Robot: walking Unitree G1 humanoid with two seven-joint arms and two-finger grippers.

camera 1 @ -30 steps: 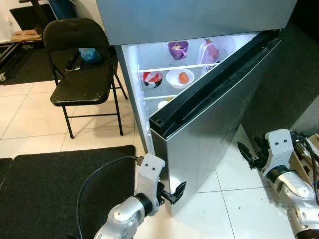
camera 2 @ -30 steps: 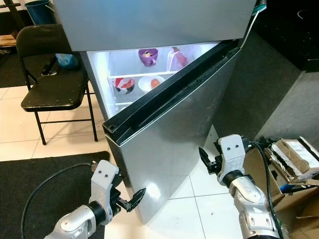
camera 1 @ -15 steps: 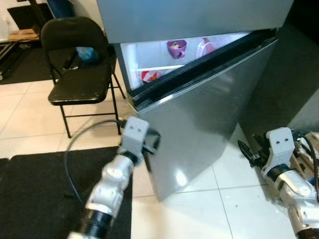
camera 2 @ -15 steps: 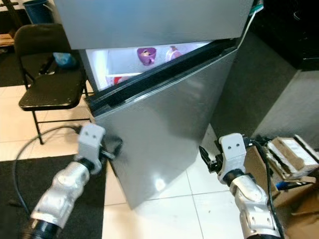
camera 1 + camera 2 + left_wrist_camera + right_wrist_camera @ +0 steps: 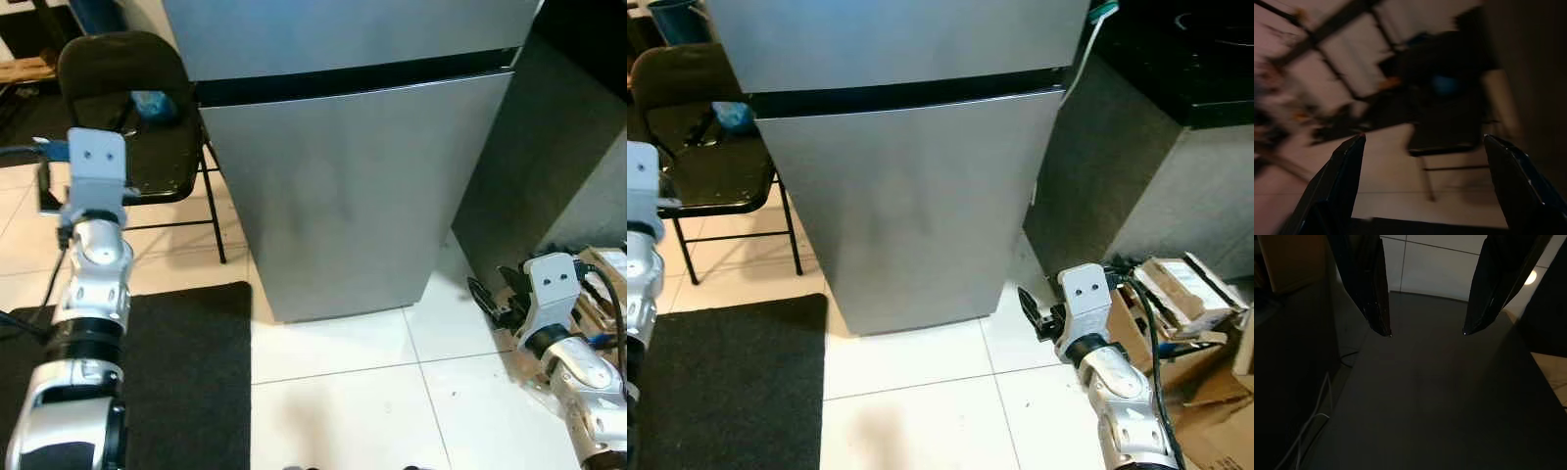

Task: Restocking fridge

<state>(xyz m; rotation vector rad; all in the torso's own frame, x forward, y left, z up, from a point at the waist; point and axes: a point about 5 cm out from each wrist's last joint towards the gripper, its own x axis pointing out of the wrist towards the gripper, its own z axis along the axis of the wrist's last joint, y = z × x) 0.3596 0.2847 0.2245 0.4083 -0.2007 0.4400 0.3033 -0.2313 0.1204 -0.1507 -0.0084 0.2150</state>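
Left gripper (image 5: 1422, 166) raised at robot's left, fingers spread wide, empty, facing folding chair (image 5: 147, 147); wrist view blurred. Half second ago same gripper pressed on door edge; a second ago door stood well open, shelves lit.

Fridge (image 5: 343, 166) door now fully shut, flush below dark seam. Judgement: restocking finished or at closing step.

Right gripper (image 5: 1038, 311) low beside fridge's right side, fingers apart, empty, unmoved.

Containers: fridge contents hidden now. Cardboard box (image 5: 1181, 294) on floor at right; contents unclear. Blue object on chair seat.
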